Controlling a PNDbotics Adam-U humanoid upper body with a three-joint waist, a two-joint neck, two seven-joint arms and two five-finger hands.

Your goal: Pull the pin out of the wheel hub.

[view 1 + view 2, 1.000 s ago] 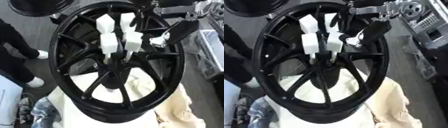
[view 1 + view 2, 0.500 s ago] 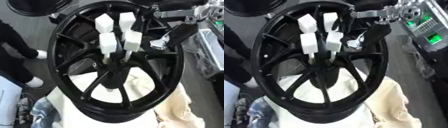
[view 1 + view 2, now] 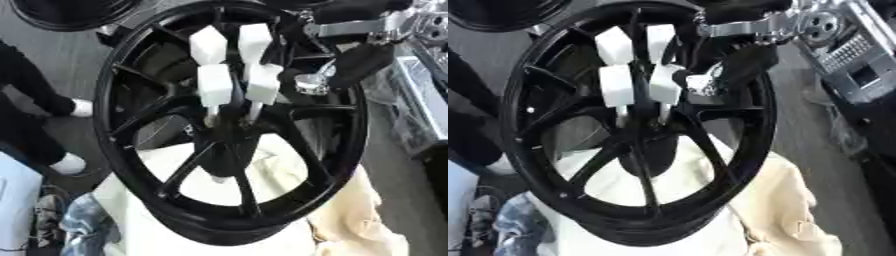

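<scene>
Standing in the centre of the black wheel hub (image 3: 229,145), four white-handled pins (image 3: 215,85) point their long axes up and away. The right hand (image 3: 354,64) hangs just right of them, nearer than any other; whether its fingers are curled cannot be told. The wheel rests on cream cloth (image 3: 350,220).

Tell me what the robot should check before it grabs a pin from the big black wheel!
1. Pins are in the hub: ok. Four white-headed pins stick up out of the hub of the black wheel.
2. Right hand close to a pin: ok. The right hand sits beside the nearest white head.
3. Hand already holding a pin: not ok, it looks apart from them.
4. Fingers ready to close: cannot tell.
5. Wheel resting steady: ok, it lies on cream cloth.
6. Left hand clear of the way: cannot tell, it shows in no view.
</scene>
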